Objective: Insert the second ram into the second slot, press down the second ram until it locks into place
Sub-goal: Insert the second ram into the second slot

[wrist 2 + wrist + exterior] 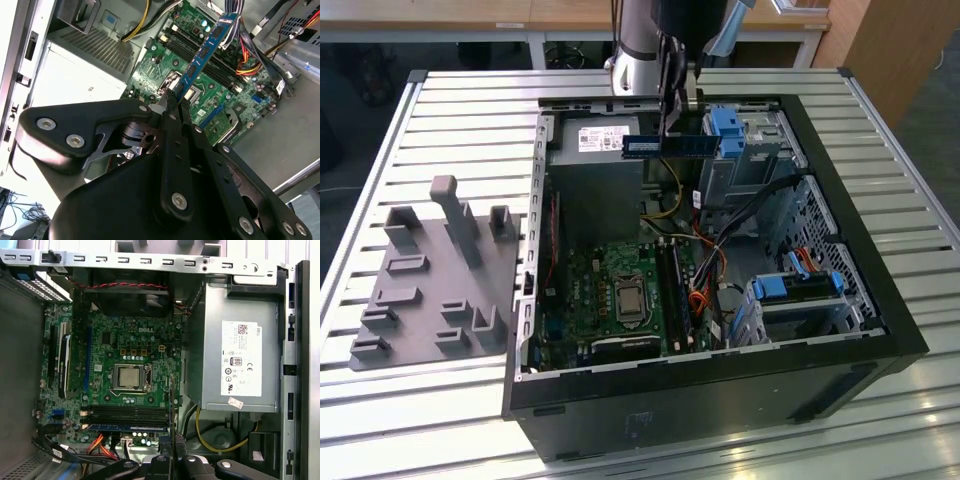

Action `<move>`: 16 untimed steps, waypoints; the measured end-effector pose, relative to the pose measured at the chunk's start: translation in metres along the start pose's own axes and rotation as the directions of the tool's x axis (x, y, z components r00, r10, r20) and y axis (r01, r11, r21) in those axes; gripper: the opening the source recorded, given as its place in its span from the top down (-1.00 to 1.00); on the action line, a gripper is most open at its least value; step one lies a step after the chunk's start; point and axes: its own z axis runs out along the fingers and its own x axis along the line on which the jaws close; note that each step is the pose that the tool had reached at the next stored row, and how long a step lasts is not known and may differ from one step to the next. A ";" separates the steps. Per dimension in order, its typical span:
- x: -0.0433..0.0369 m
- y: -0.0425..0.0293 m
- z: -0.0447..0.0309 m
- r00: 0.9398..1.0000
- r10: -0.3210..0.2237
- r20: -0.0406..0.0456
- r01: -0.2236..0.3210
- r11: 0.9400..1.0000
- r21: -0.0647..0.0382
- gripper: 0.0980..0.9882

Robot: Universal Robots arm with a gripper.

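Observation:
My gripper [672, 112] hangs above the back of the open computer case [880, 330], shut on the second ram [670, 146], a blue stick held level near the power supply's edge. In the second wrist view the gripper [174, 106] pinches the middle of the ram [205, 50], which stretches out above the motherboard. The first wrist view has the ram [170, 410] edge-on, running from the gripper [172, 456] across the black memory slots [125, 415]. A blue stick [127, 428] sits in the slot beside them. The slots [676, 290] lie right of the processor socket [628, 298], well below the ram.
The grey power supply [600, 140] lies to one side of the gripper. Blue drive cages [730, 130] and bundled cables [720, 240] crowd the exterior view's right side of the case. A grey fixture plate [430, 280] with upright posts sits on the slatted table to the left.

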 end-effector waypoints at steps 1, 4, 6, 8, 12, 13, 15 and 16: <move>0.0000 0.0000 0.0000 1.000 0.000 0.000 0.000 1.000 0.000 0.91; 0.0000 -0.0003 0.0000 1.000 0.000 0.000 0.000 1.000 0.000 0.91; 0.0003 -0.0003 0.0000 1.000 0.000 0.000 0.000 1.000 0.000 0.91; 0.0011 -0.0003 0.0000 1.000 0.000 0.000 0.000 1.000 0.000 0.91; 0.0032 -0.0002 -0.0001 1.000 0.000 0.000 0.000 1.000 0.000 0.91; 0.0038 -0.0002 -0.0001 1.000 0.000 0.000 0.000 1.000 0.000 0.91; 0.0050 -0.0002 0.0000 1.000 0.000 0.000 0.000 1.000 0.000 0.91; 0.0057 -0.0002 -0.0001 1.000 0.000 0.000 0.000 1.000 0.000 0.91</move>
